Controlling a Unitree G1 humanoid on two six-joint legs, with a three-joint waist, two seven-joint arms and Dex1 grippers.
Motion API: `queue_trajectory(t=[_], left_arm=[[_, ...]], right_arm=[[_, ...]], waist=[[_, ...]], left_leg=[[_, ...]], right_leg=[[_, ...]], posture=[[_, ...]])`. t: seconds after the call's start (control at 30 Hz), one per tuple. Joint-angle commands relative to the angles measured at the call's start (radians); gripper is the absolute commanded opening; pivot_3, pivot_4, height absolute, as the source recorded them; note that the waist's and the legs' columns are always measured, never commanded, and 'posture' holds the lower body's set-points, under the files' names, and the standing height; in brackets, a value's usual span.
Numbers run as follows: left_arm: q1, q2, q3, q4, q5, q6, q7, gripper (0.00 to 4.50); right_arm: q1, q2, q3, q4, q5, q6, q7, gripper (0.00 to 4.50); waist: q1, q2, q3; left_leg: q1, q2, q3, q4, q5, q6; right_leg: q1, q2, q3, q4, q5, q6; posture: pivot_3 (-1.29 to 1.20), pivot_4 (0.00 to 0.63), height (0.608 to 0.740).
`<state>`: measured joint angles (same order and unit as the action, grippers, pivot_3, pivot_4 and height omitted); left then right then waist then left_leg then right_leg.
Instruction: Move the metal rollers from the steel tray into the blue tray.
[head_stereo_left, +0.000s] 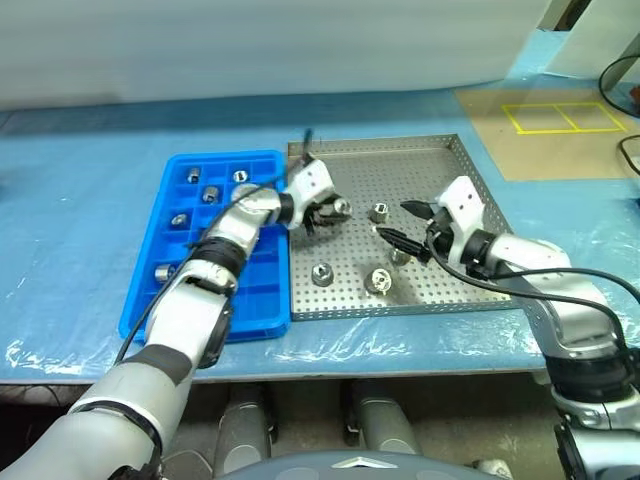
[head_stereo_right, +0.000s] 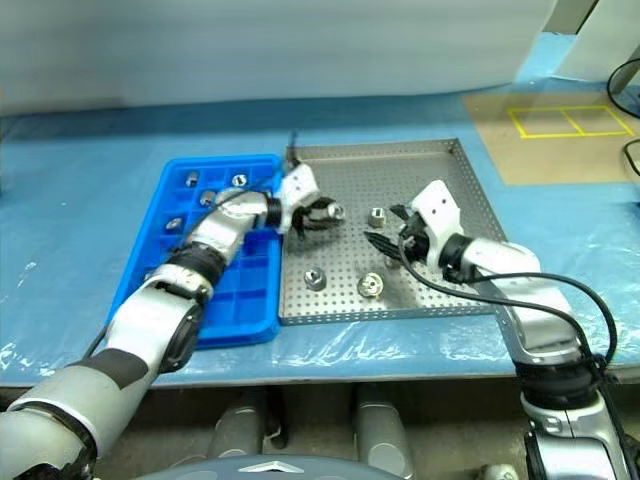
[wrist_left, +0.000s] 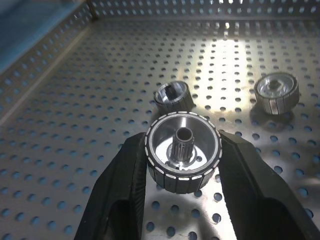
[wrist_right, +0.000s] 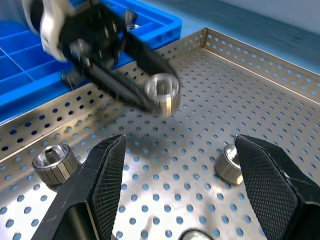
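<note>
— Starting big: what sits on the bench (head_stereo_left: 80, 250)?

— Two trays, side by side and touching. The steel tray (head_stereo_left: 440, 165) is the wider one; the blue tray (head_stereo_left: 262, 300) lies against its left rim.

— And the arms?

— Both reach over the steel tray. The left gripper (head_stereo_left: 335, 210) hangs above the tray's left part, its fingers (wrist_left: 122, 185) pinching one roller (wrist_left: 183, 151) by its ribbed rim (lifted clear of the perforated floor). The right gripper (head_stereo_left: 402, 226) hovers near the tray's middle, fingers (wrist_right: 102, 177) spread wide and holding nothing.

— Other metal rollers?

— Four loose ones (head_stereo_left: 321, 273) rest on the steel tray around its middle and front. Several more (head_stereo_left: 180, 220) already sit in separate compartments of the blue tray.
</note>
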<state>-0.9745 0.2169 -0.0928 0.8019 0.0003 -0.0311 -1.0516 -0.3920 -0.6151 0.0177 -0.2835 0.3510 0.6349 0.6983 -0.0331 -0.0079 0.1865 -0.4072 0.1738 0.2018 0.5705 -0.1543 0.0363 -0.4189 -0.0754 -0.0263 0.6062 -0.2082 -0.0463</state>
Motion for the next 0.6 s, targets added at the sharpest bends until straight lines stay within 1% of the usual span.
queue_trajectory(t=[0.03,0.1,0.17,0.3,0.37,0.43,0.47,0.53,0.6], left_arm=[[0.103,0.100,0.066,-0.352,-0.115,0.176,-0.038,1.71],[0.177,0.160,0.113,-0.514,-0.165,0.227,-0.018,1.71],[0.251,0.231,0.156,-0.649,-0.233,0.308,-0.035,1.71],[0.384,0.347,0.256,-0.794,-0.246,0.369,0.057,1.71],[0.504,0.401,0.330,-0.894,-0.256,0.428,0.105,1.71],[0.586,0.429,0.364,-0.964,-0.263,0.463,0.145,1.71],[0.612,0.437,0.372,-0.985,-0.265,0.472,0.164,1.71],[0.677,0.433,0.397,-1.008,-0.273,0.491,0.204,1.71],[0.718,0.427,0.393,-1.026,-0.280,0.496,0.223,1.71]], right_arm=[[-0.120,0.025,0.047,0.104,-0.022,-0.092,0.069,3.58],[-0.194,0.058,0.099,0.183,-0.038,-0.141,0.122,3.58],[-0.262,0.104,0.136,0.253,-0.045,-0.180,0.165,3.58],[-0.378,0.193,0.199,0.379,-0.065,-0.257,0.247,3.58],[-0.431,0.248,0.226,0.456,-0.073,-0.303,0.288,3.58],[-0.458,0.284,0.231,0.509,-0.077,-0.336,0.316,3.58],[-0.467,0.297,0.229,0.527,-0.074,-0.346,0.328,3.58],[-0.489,0.331,0.232,0.575,-0.078,-0.373,0.350,3.58],[-0.503,0.356,0.234,0.611,-0.087,-0.395,0.365,3.58]], waist=[[0.008,0.001,0.000],[0.020,0.001,0.001],[0.040,0.002,0.001],[0.083,0.002,0.001],[0.094,0.002,0.001],[0.109,0.002,0.001],[0.127,0.002,0.002],[0.154,0.002,0.002],[0.172,0.002,0.002]], left_leg=[[0.000,0.000,0.000,-0.001,0.000,-0.001],[0.001,0.001,0.000,-0.002,0.001,-0.002],[0.000,0.002,0.000,-0.004,0.002,-0.004],[0.000,0.003,0.000,-0.006,0.003,-0.005],[0.000,0.003,0.000,-0.007,0.003,-0.005],[0.000,0.003,0.000,-0.007,0.003,-0.006],[-0.001,0.003,0.000,-0.008,0.003,-0.006],[-0.001,0.003,0.000,-0.008,0.003,-0.007],[-0.001,0.004,0.000,-0.008,0.004,-0.007]], right_leg=[[0.000,0.000,0.000,0.001,0.000,0.000],[-0.001,0.000,-0.001,0.001,0.000,-0.001],[-0.001,0.000,-0.002,0.001,-0.001,-0.002],[-0.003,0.000,-0.003,0.002,-0.002,-0.004],[-0.003,0.000,-0.003,0.002,-0.002,-0.004],[-0.004,0.000,-0.002,0.001,-0.003,-0.004],[-0.004,0.000,-0.003,0.001,-0.003,-0.005],[-0.004,0.000,-0.004,0.001,-0.003,-0.005],[-0.004,0.000,-0.004,0.002,-0.003,-0.005]], posture=[[-0.11,0.150,0.740],[-0.07,0.150,0.740],[-0.03,0.150,0.740],[0.12,0.150,0.740],[0.19,0.150,0.740],[0.22,0.150,0.740],[0.25,0.150,0.740],[0.30,0.150,0.740],[0.32,0.150,0.740]])
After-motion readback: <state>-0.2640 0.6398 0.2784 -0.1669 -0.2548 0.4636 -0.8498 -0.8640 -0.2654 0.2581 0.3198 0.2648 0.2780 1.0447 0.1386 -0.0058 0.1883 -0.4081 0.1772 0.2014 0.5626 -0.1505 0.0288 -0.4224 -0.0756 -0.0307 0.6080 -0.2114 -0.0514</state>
